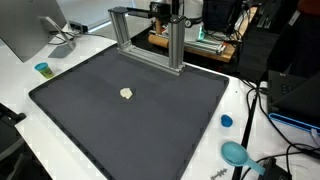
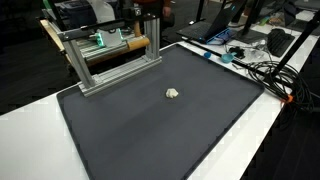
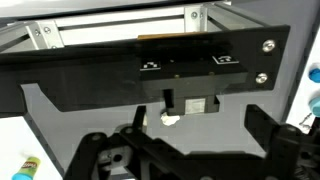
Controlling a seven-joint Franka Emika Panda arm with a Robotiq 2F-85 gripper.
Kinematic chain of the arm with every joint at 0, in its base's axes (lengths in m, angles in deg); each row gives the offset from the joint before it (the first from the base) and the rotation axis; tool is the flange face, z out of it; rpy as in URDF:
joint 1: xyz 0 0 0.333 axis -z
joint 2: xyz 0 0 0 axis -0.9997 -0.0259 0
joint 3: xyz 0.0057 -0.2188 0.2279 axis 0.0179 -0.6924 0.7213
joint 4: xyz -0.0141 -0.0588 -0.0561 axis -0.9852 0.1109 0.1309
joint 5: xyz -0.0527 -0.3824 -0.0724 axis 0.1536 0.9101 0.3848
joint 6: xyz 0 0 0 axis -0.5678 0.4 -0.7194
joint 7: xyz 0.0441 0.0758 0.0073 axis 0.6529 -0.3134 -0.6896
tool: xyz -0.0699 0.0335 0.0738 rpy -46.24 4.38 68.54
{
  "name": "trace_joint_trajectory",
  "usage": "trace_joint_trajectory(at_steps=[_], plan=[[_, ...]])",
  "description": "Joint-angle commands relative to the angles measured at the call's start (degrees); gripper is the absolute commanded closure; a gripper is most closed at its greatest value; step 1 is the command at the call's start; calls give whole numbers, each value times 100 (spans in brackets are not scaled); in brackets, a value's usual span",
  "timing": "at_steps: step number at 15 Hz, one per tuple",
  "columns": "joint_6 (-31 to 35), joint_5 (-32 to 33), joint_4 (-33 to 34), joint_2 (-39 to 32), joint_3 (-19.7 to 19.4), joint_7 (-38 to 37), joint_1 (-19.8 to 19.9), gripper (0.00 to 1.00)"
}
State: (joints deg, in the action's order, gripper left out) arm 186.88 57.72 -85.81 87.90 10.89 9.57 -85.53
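Observation:
A small pale crumpled lump [image 1: 126, 94] lies near the middle of a black mat [image 1: 90, 110] on a white table, and it shows in both exterior views [image 2: 173, 94]. In the wrist view the lump [image 3: 170, 118] lies on the mat ahead of my gripper [image 3: 198, 128], a little left of its centre line and well short of the fingers. The jaws stand wide open with nothing between them. The gripper itself is hard to make out in the exterior views.
The aluminium frame [image 2: 110, 60] stands along the mat's far edge, with a black marked panel [image 3: 160, 60] across the wrist view. A blue cup [image 1: 42, 69], a blue cap [image 1: 226, 121], a teal round object [image 1: 236, 153] and cables [image 2: 262, 72] lie beside the mat.

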Motion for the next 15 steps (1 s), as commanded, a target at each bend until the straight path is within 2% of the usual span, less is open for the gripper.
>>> trace_joint_trajectory(at_steps=[1, 6, 15], plan=[[329, 20, -75, -104, 96, -247, 39, 0], [565, 126, -79, -341, 229, -495, 117, 0], [309, 218, -94, -487, 328, -676, 105, 0]])
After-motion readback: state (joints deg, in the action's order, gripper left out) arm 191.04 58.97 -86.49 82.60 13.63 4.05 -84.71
